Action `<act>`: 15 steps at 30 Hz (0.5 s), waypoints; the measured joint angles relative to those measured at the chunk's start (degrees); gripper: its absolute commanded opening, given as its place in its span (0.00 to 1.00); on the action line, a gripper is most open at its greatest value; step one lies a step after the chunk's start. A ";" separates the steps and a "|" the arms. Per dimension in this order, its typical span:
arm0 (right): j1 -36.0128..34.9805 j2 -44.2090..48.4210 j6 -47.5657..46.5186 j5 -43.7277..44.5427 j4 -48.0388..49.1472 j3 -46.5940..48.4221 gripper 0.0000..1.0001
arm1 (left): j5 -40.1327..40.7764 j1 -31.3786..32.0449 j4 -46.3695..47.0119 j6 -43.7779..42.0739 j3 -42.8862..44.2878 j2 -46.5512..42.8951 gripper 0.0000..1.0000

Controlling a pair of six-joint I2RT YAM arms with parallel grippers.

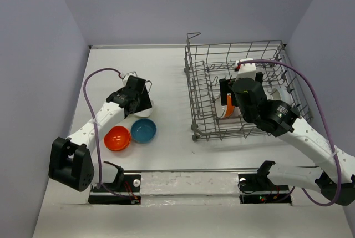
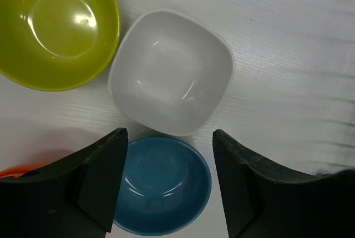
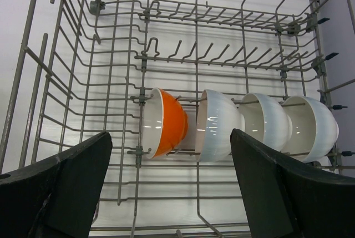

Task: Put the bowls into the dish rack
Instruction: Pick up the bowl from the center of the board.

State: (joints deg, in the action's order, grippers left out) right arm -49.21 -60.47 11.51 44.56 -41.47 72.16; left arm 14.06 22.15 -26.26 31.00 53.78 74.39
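Bowls (image 3: 266, 121): orange (image 3: 169, 122) and three white (image 3: 219, 124) on edge between tines in the rack (image 3: 145, 55); yellow-green (image 2: 55, 27), squarish white (image 2: 169, 71), blue (image 2: 161, 182) and orange-red (image 1: 117, 138) upright on the tabletop (image 2: 288, 55). Left jaws spread above squarish white and blue, gripping nothing. Right jaws spread over the racked row, empty.

An orange bowl (image 3: 169, 122) and three white bowls (image 3: 219, 124) stand on edge in a row (orange leftmost) in the rack (image 3: 145, 55); the gripper (image 3: 168, 137) jaws gape, near.
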 measured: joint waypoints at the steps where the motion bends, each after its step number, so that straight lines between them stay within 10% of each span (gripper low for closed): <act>1: 0.00 0.00 0.00 0.00 0.00 0.00 0.93 | -0.37 0.66 -0.48 -0.26 0.26 0.07 0.72; 15: 0.02 -0.09 0.00 0.00 0.00 -0.02 0.94 | -3.04 5.40 -4.09 -3.08 1.27 0.02 0.70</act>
State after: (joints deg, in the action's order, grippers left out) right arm -49.19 -60.55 11.51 44.56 -41.47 72.14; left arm 11.03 27.55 -30.35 27.92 55.05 74.41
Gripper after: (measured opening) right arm 0.933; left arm 0.706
